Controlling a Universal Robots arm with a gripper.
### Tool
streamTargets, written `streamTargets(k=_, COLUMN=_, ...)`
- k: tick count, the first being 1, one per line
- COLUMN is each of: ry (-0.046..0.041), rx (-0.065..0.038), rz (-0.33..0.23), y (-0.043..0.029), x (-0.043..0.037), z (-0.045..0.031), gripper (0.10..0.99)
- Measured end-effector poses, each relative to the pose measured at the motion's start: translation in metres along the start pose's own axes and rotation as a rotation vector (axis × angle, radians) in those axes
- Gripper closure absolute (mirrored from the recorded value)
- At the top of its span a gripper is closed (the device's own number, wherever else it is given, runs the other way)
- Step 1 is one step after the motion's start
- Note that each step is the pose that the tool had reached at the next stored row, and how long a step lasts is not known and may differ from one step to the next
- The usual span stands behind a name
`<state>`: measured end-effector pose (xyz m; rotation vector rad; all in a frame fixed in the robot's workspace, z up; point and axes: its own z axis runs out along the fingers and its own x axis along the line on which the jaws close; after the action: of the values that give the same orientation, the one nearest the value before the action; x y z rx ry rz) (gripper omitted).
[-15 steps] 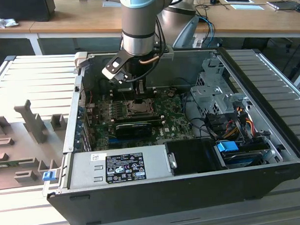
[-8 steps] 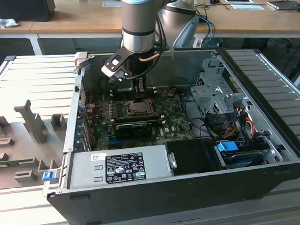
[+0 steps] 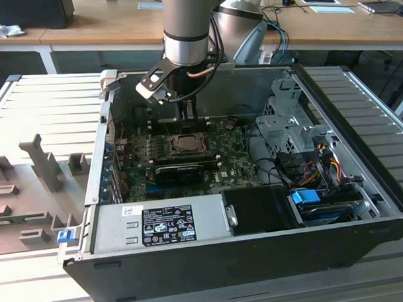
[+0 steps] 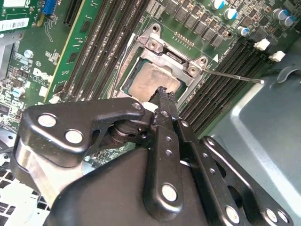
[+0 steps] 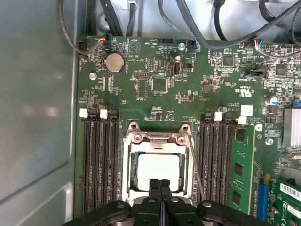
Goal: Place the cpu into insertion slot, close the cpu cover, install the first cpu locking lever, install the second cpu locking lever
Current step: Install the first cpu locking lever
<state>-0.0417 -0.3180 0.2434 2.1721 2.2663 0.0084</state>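
while the cpu (image 5: 159,168) sits framed by the flat-lying cpu cover (image 5: 157,138), the jaws are pinched closed on nothing over its edge.

I work over a grey ribbed metal bench (image 3: 34,104) that runs out on both sides. Grey moulded blocks (image 3: 44,166) stand on it toward the exterior view's left. Beyond it, a row of pale wooden desks (image 3: 104,25) on white frames (image 3: 50,61) crosses the room. They carry a dark box (image 3: 28,11), a crumpled white scrap (image 3: 4,29) and flat sheets (image 3: 332,8). The light is bright and even.
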Motion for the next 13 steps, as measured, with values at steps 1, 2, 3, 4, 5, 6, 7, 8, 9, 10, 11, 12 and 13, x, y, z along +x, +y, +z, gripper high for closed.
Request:
streamTargets(k=1, ry=0.0, rx=0.0, rz=0.0, y=0.0, x=0.0, z=-0.006, gripper=0.98)
streamTargets(k=2, ry=0.0, rx=0.0, rz=0.0, y=0.0001, x=0.0, z=-0.0089, gripper=0.98)
streamTargets(k=3, ry=0.0, rx=0.0, rz=0.0, y=0.0001, x=0.0, z=-0.0101, gripper=0.98)
streamTargets(k=4, ry=0.0, rx=0.0, rz=0.0, y=0.0001, x=0.0, z=-0.0112, gripper=0.98)
streamTargets(k=5, ry=0.0, rx=0.0, rz=0.0, y=0.0001, x=0.0, z=-0.0133, gripper=0.98)
streamTargets(k=6, ry=0.0, rx=0.0, rz=0.0, y=0.0001, x=0.0, z=-0.0145, gripper=0.98)
streamTargets(k=7, ry=0.0001, rx=0.0, rz=0.0, y=0.0001, x=0.0001, z=-0.0161, gripper=0.98)
streamTargets(k=8, ry=0.0001, rx=0.0, rz=0.0, y=0.0001, x=0.0, z=-0.0175, gripper=0.98)
streamTargets(k=9, ry=0.0001, rx=0.0, rz=0.0, y=0.0001, x=0.0, z=-0.019, gripper=0.98)
streamTargets(k=10, ry=0.0, rx=0.0, rz=0.0, y=0.0001, x=0.0, z=-0.0209, gripper=0.98)
streamTargets(k=11, ry=0.0, rx=0.0, rz=0.0, y=0.0001, x=0.0001, z=-0.0237, gripper=0.98)
streamTargets(k=12, ry=0.001, rx=0.0, rz=-0.005, y=0.0001, x=0.0001, z=-0.0257, gripper=0.98)
streamTargets(k=13, ry=0.0019, rx=0.0, rz=-0.036, y=0.0001, x=0.0001, z=-0.0257, gripper=0.98)
